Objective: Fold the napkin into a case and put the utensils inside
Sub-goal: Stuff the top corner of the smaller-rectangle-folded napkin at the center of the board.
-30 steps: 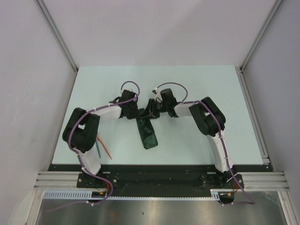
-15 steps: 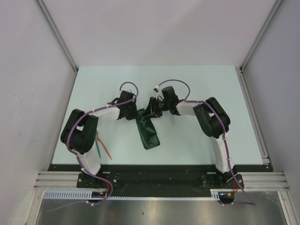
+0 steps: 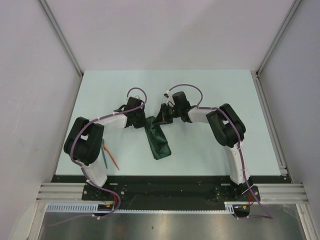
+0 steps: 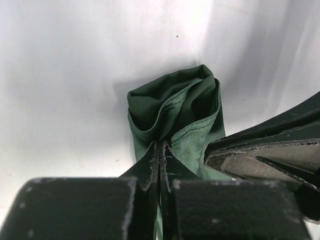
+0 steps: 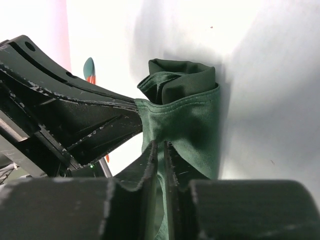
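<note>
Left gripper (image 4: 159, 146) pinched tight on case (image 4: 172, 102) rim, cloth caught between my fingertips. Right gripper (image 5: 159, 146) nearly closed, nipping rim cloth too, opposite side of case mouth. Mouth gapes between my two grips, folds bunched inside. Case long, narrow, flat on table (image 3: 210, 90), its far end at my grippers. Utensils (image 3: 109, 158) left of case, well apart from it, orange and teal side by side.

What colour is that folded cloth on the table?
The napkin is plain dark green; clearest in the left wrist view.
</note>
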Controlling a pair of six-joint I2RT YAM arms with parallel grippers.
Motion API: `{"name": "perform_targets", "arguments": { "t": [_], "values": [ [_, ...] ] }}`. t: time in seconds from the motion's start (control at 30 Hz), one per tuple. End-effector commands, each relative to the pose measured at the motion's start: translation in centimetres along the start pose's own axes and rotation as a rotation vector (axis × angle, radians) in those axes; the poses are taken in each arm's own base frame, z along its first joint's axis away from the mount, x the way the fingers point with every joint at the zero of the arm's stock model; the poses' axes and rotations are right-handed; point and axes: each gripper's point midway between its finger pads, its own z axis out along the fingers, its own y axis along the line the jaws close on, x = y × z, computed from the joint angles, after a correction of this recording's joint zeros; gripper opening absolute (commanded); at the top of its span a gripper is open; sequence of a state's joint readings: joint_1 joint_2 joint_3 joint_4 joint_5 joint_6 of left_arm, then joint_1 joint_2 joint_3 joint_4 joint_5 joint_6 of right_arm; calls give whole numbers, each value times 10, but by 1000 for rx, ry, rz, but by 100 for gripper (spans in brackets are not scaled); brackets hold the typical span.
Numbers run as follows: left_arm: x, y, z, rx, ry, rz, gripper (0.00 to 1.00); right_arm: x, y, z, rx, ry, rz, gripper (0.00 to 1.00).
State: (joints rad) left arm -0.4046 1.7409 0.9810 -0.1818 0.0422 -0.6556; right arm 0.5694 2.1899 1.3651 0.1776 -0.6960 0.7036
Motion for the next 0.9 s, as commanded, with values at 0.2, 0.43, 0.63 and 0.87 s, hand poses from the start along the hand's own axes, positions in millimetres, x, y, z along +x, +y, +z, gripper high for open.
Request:
{"name": "perform_targets", "arguments": {
  "t": [0.2,0.43,0.63,0.87],
  "values": [
    [-7,-12,-14,60,-23,-19,0,-19,24,23,-106,-30,-21,5],
    [-21,-19,-30,113,-123,-18,0,-1,8,31,-91,-14,25,2],
    [-22,-19,-33,124,-148,-40,0,1,6,33,-91,-23,32,0],
    [-4,-13,-20,107,-71,-66,0,-10,10,46,-150,-72,149,0]
  ]
}}
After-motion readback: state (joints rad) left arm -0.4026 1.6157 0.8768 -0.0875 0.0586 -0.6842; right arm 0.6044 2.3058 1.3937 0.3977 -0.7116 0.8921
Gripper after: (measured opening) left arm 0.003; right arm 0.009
